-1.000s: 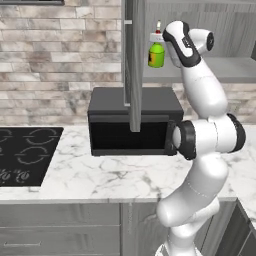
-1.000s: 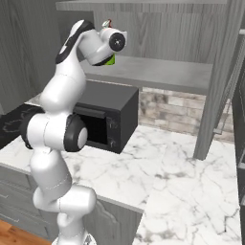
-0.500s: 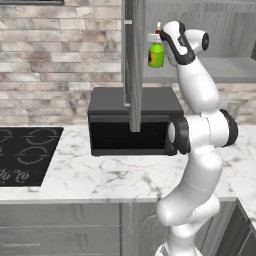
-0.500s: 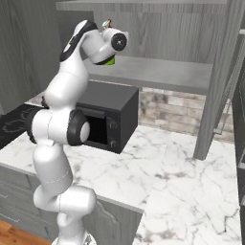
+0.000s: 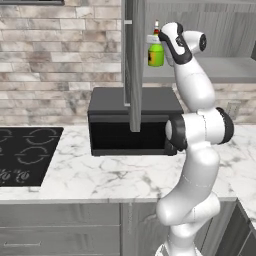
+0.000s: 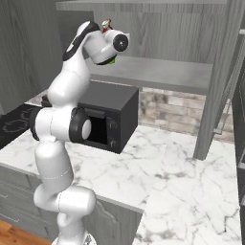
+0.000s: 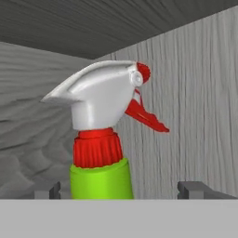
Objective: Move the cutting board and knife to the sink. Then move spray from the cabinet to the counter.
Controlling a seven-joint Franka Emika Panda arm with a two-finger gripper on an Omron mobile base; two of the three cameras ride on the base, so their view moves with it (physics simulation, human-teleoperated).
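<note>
Cabinet first: its door hangs open edge-on over the black microwave, and on the plain grey shelf inside stands the spray, upright about midway back, with the white arm raised to it. The step in hand looks like the reach for the bottle, the counter below being where it must end up. To do it well, I would push the hand a little further in so the pads meet the green body and not the narrow red neck, close squarely, then lift slightly before drawing the bottle out past the door. The gripper has its jaws spread wide, one fingertip on each side of the bottle and nothing gripped. The hand view shows that straddle and the white nozzle with its red trigger close up; the base views give the bottle's place on the shelf and the open marble beneath.
</note>
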